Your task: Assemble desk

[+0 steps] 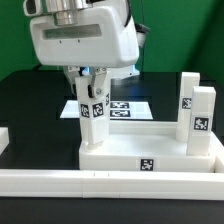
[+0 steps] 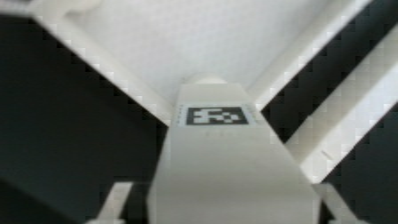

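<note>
Exterior view. The bench (image 1: 30, 100) has a matte black surface. In the lower half of the frame sits the tabletop (image 1: 150, 158), a shallow rimmed rectangle of smooth white plastic with a small black-and-white tag on its front wall. Two square leg blocks stand upright at its right end: one (image 1: 203, 118) nearer the frame's right edge, one (image 1: 188, 100) just behind it, both tagged. A third leg (image 1: 92, 118) stands upright at the tabletop's left corner, a square white post with tags on its face. The pincer (image 1: 92, 88), hanging from the bulky white wrist housing at upper centre, pinches this leg near its top; pale fingers (image 1: 101, 82) flank the post. Behind, at mid-frame, the marker board (image 1: 125, 105) lies flat on the bench. A long white border rail (image 1: 110, 182) runs along the bottom of the frame.

Wrist view. The held leg (image 2: 217, 150) fills the centre, blurred, widening toward the bottom edge, with one tag on its face. Pale fingers (image 2: 116, 205) show at the bottom corners beside it. The tabletop's white rim (image 2: 125, 50) slants across the upper frame, against black bench (image 2: 45, 120).
</note>
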Available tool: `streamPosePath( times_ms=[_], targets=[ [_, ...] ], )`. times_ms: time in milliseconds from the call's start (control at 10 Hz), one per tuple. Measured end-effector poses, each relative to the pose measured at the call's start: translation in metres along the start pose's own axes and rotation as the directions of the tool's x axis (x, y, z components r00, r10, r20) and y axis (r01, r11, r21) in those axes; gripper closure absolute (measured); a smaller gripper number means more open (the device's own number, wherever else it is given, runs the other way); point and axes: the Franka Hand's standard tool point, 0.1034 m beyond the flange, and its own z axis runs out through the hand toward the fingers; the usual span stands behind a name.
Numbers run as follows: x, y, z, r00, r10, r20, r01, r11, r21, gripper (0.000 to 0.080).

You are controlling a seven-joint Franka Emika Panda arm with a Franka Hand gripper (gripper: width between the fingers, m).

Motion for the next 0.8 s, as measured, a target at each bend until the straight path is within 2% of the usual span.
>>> streamPosePath(
  times_ms=[300,500,700,800],
  targets=[
    [-0.0041,-0.0029,0.0018,0.966,0.26,-0.003,-0.26,0.966,0.002,0.0509],
    [-0.0051,-0.0037,0.002,0.905,0.425,-0.001,-0.425,0.905,0.004,0.0509],
    [-0.0052,-0.0038,0.002,0.913,0.407,-0.001,-0.407,0.913,0.004,0.0509],
    [-0.0053,-0.0038,0.002,0.921,0.389,-0.001,-0.389,0.921,0.003,0.0434]
  ],
)
